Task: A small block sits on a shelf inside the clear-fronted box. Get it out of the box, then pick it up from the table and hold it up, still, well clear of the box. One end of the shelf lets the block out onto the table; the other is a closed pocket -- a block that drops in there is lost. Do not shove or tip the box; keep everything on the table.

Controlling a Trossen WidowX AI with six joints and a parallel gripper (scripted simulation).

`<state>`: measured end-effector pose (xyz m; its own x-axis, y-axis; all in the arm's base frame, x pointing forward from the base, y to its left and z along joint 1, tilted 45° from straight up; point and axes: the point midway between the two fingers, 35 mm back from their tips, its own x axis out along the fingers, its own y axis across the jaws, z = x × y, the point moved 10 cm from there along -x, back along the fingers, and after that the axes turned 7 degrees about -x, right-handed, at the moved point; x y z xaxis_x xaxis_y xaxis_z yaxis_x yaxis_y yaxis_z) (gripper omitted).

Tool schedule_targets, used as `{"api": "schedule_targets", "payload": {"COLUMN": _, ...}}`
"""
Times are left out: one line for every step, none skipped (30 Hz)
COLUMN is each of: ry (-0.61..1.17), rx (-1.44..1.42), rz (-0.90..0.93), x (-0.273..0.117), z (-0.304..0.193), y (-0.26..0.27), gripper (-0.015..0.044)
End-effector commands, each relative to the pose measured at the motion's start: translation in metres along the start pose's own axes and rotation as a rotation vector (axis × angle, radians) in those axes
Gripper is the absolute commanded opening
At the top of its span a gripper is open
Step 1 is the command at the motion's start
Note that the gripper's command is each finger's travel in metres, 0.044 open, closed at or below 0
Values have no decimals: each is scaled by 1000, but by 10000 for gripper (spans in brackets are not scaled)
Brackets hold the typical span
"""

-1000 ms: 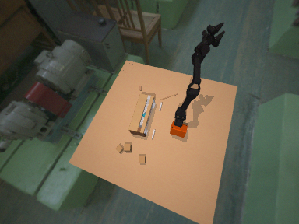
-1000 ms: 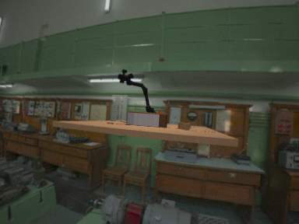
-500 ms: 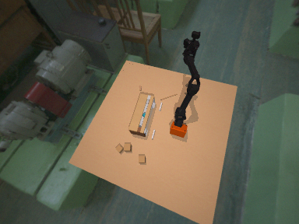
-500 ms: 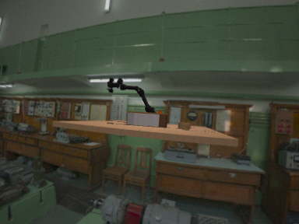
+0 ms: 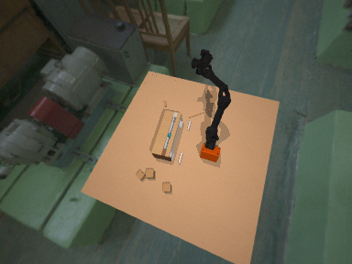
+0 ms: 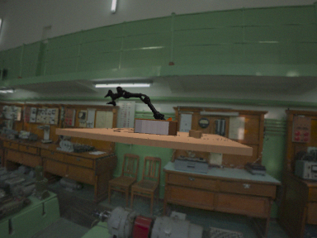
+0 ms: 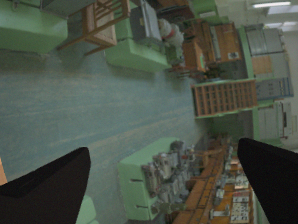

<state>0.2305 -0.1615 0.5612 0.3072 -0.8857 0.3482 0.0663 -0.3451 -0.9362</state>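
Top view: a black robot arm (image 5: 222, 110) (image 6: 149, 102) reaches toward the upper edge of the picture, its open, empty pincer (image 5: 198, 60) (image 6: 109, 98) (image 7: 166, 152) raised well above the worktop (image 5: 238, 183) (image 6: 215, 145) (image 7: 1, 172). The block, apparently the small teal patch (image 5: 170, 135), is inside the box (image 5: 160, 133) (image 6: 153, 126), near the middle of its length. From the pincer, it lies well apart, down the picture and somewhat left. The wrist view looks past the box to floor and furniture, so the next move probably needs to turn the pincer back and lower it.
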Motion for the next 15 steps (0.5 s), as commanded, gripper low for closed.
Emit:
{"api": "schedule_targets", "payload": {"ry": -123, "rx": -7, "rz": 135, "x": -5, "z": 47, "y": 34, "gripper": 400}}
{"api": "schedule_targets", "payload": {"ry": -151, "rx": -12, "rz": 165, "x": -8, "z": 57, "y": 42, "gripper": 400}}
{"api": "schedule_targets", "payload": {"ry": -178, "rx": -17, "rz": 194, "x": -11, "z": 67, "y": 49, "gripper": 400}}
{"api": "schedule_targets", "payload": {"ry": -205, "rx": -23, "rz": 223, "x": -14, "z": 77, "y": 56, "gripper": 400}}
{"api": "schedule_targets", "payload": {"ry": -231, "rx": -30, "rz": 253, "x": -19, "z": 87, "y": 63, "gripper": 400}}
{"api": "schedule_targets", "payload": {"ry": -257, "rx": -38, "rz": 282, "x": -23, "z": 97, "y": 70, "gripper": 400}}
{"api": "schedule_targets", "payload": {"ry": -283, "rx": -46, "rz": 311, "x": -28, "z": 107, "y": 77, "gripper": 400}}
{"api": "schedule_targets", "payload": {"ry": -308, "rx": -56, "rz": 340, "x": -34, "z": 116, "y": 84, "gripper": 400}}
{"api": "schedule_targets", "payload": {"ry": -333, "rx": -66, "rz": 368, "x": -40, "z": 126, "y": 92, "gripper": 400}}
{"api": "schedule_targets", "payload": {"ry": -358, "rx": -77, "rz": 397, "x": -46, "z": 135, "y": 99, "gripper": 400}}
{"api": "schedule_targets", "payload": {"ry": -382, "rx": -89, "rz": 426, "x": -53, "z": 144, "y": 106, "gripper": 400}}
{"api": "schedule_targets", "payload": {"ry": -408, "rx": -101, "rz": 452, "x": -61, "z": 153, "y": 112, "gripper": 400}}
{"api": "schedule_targets", "payload": {"ry": -434, "rx": -115, "rz": 478, "x": -69, "z": 161, "y": 118, "gripper": 400}}
{"api": "schedule_targets", "payload": {"ry": -459, "rx": -129, "rz": 504, "x": -77, "z": 169, "y": 124, "gripper": 400}}
{"api": "schedule_targets", "payload": {"ry": -484, "rx": -144, "rz": 529, "x": -86, "z": 177, "y": 130, "gripper": 400}}
